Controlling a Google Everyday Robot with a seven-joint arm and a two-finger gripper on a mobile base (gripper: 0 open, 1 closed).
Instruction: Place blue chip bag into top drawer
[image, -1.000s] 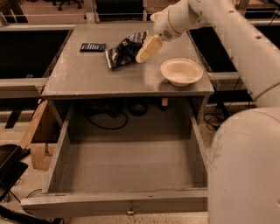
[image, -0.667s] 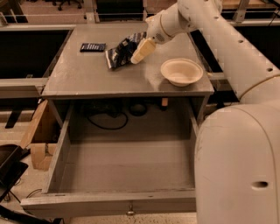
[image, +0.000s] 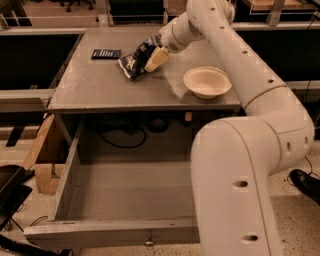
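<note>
The blue chip bag (image: 134, 59), crumpled dark navy foil with white lettering, lies on the grey table top (image: 100, 87) near its back middle. My gripper (image: 156, 58) reaches down from the upper right and sits against the bag's right side, covering part of it. The top drawer (image: 107, 231) stands pulled out wide below the table's front edge. Its grey inside (image: 125, 192) is bare and its small metal knob (image: 148, 243) shows at the bottom. My white arm covers the drawer's right part.
A cream bowl (image: 207, 81) sits on the table to the right of the bag. A small flat dark packet (image: 106, 53) lies at the back left. Cables (image: 122, 136) hang under the table. A cardboard box (image: 44, 162) stands on the floor at left.
My gripper has moved left and slightly down, from beside the bag to against its right side. The bag, bowl and drawer have stayed put.
</note>
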